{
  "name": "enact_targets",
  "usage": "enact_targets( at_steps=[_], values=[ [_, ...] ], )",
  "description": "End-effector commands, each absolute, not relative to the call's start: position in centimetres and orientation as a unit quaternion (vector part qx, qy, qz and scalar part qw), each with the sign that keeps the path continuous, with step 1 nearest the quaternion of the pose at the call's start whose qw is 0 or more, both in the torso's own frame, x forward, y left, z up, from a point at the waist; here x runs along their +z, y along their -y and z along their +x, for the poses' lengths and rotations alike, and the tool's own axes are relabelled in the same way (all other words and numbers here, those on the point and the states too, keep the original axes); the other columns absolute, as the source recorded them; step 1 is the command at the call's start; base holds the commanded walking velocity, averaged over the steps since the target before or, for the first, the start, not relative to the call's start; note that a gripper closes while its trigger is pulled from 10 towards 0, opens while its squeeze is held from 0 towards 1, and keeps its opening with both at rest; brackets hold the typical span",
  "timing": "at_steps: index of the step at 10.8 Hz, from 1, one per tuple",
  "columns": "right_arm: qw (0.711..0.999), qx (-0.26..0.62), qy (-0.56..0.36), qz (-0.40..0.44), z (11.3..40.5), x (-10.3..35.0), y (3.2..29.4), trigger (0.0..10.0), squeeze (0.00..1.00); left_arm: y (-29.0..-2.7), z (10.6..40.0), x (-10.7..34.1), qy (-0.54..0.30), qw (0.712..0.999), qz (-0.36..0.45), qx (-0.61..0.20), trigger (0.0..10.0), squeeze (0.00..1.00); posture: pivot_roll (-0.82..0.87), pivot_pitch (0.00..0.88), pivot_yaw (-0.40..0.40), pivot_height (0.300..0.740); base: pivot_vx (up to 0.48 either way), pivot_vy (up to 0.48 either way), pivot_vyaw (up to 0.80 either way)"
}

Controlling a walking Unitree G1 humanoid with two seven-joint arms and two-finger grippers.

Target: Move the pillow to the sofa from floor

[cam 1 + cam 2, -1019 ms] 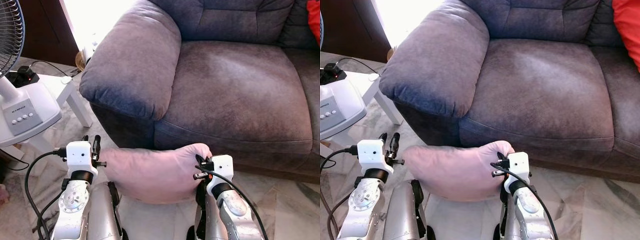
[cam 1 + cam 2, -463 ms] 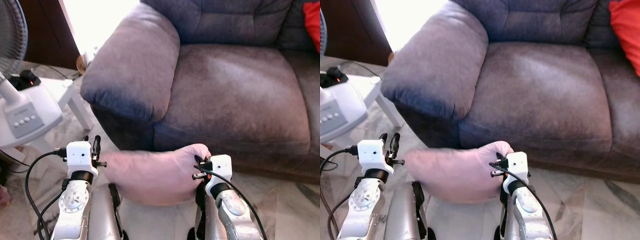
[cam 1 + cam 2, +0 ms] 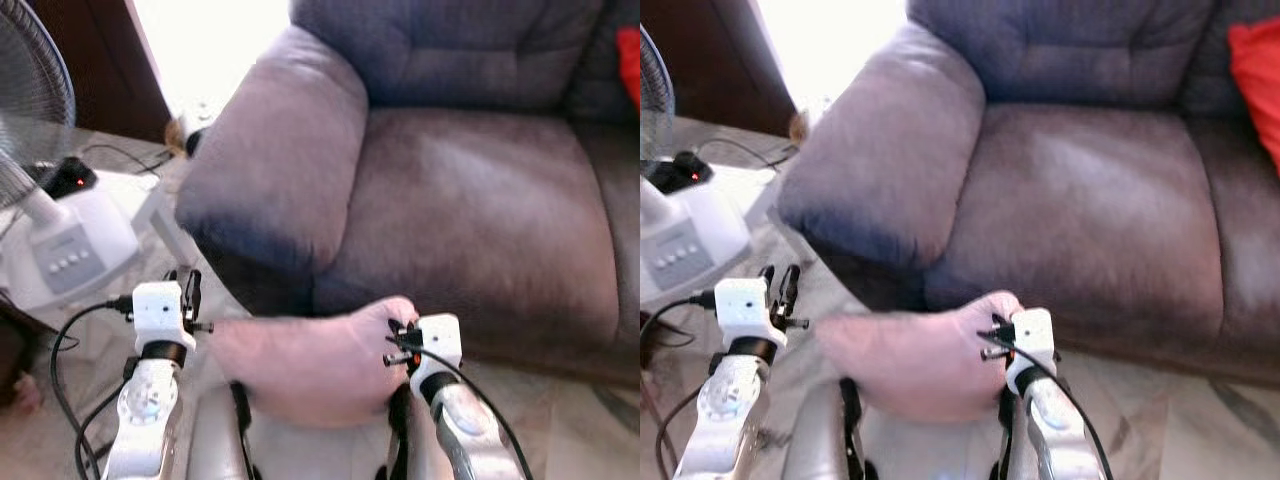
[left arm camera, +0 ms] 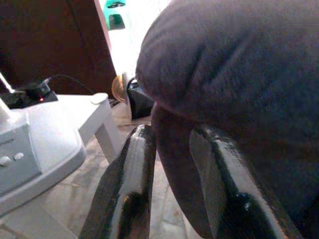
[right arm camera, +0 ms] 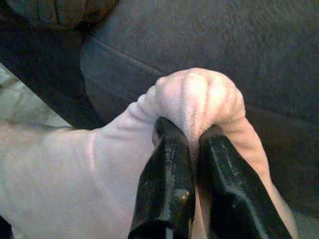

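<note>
The pale pink pillow (image 3: pixel 310 365) hangs off the floor between my two arms, just in front of the sofa's front edge. My right gripper (image 3: pixel 398 335) is shut on the pillow's bunched right corner (image 5: pixel 199 94), with both black fingers (image 5: pixel 167 174) pinching the fabric. My left gripper (image 3: pixel 182 285) sits beside the pillow's left end with its fingers (image 4: pixel 134 164) a little apart. The pillow's edge (image 4: pixel 174 169) lies to the right of that gap, not clamped. The grey-purple sofa seat (image 3: pixel 470 210) lies straight ahead, above the pillow.
The sofa's thick armrest (image 3: pixel 280 160) bulges out at my left front. A white standing fan (image 3: pixel 60 240) and a low white table (image 3: pixel 150 200) with a power strip (image 3: pixel 65 180) stand on the left. A red cushion (image 3: pixel 1255 80) lies at the sofa's right end. Marble floor (image 3: pixel 1200 420) is underfoot.
The whole picture has shifted and blurred, so the camera is moving; the sofa looks slightly nearer. The right gripper keeps its hold on the pillow, and both arms have risen a little.
</note>
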State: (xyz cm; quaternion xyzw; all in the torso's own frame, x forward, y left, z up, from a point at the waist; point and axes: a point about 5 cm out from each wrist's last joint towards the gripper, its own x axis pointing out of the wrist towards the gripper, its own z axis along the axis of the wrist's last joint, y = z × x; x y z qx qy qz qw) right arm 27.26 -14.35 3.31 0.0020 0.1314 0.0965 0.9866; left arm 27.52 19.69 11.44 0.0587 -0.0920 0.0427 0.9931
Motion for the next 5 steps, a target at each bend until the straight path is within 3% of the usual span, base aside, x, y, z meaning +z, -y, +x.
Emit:
enact_targets(
  at_steps=[1, 5],
  values=[
    [0.995, 0.098, -0.006, -0.001, 29.27, 8.15, 14.19, 10.0, 0.00, -20.05, 27.35, 11.06, 0.086, 0.994, 0.056, 0.045, 10.0, 0.00, 0.13, 0.120, -0.024, 0.642, 0.000, 0.000, 0.00],
    [0.994, 0.107, -0.015, 0.002, 29.26, 7.92, 13.90, 10.0, 0.00, -20.10, 27.45, 11.10, 0.087, 0.994, 0.056, 0.045, 10.0, 0.00, 0.13, 0.115, -0.024, 0.660, 0.000, 0.000, 0.00]
  ],
)
